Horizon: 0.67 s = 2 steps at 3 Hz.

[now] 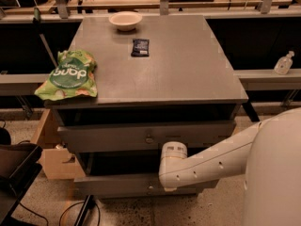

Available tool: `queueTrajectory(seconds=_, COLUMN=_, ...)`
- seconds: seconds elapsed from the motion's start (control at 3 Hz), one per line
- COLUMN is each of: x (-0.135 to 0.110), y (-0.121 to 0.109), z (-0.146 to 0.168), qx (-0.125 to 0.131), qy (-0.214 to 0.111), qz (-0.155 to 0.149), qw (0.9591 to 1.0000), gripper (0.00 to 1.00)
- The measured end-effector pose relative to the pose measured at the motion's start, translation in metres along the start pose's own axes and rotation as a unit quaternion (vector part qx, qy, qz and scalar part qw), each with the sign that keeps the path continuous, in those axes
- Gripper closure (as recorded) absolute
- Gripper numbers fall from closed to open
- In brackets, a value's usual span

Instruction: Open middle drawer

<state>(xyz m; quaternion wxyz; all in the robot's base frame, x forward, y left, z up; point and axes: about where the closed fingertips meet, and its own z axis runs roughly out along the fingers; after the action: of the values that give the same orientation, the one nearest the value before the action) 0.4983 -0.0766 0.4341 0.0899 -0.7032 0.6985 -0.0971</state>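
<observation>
We see a flat grey desk [188, 69] in dim light, the grey round-knobbed middle drawer [103, 136] beneath; gripper [173, 149] just below it, state unclear.

White arm [197, 166] ends just below the middle drawer [103, 138], right of its knob [149, 138]; the gripper seems hidden behind that end, in the gap beneath
</observation>
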Motion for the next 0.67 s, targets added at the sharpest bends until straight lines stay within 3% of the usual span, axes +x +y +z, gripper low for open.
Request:
queueTrajectory(seconds=0.33, x=0.0002, y=0.0007, z=0.0006, qx=-0.001, qy=0.0, qz=0.0, qw=1.0, gripper=0.0)
queueTrajectory(seconds=0.67, x=0.0002, y=0.0007, z=0.0006, qx=-0.001, qy=0.0, qz=0.0, qw=1.0, gripper=0.0)
